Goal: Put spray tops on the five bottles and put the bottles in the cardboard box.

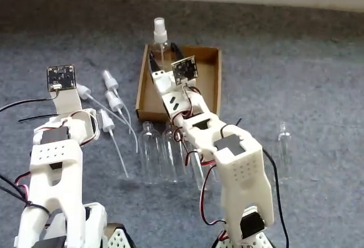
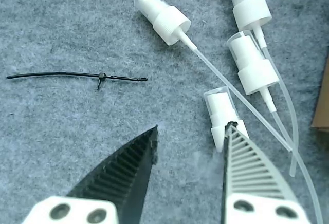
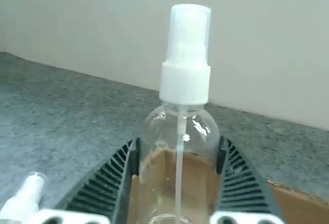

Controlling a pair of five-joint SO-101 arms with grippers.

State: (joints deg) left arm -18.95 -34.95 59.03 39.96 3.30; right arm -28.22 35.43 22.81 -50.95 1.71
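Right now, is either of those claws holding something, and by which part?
The right gripper clamps the clear plastic bottle with the white spray top by the sides of its rounded body. The left gripper is open, holding nothing.

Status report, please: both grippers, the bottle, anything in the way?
Right gripper shut on capped bottle, upright at cardboard box. Left gripper open above loose spray tops. Uncapped bottles lie partly under right arm.
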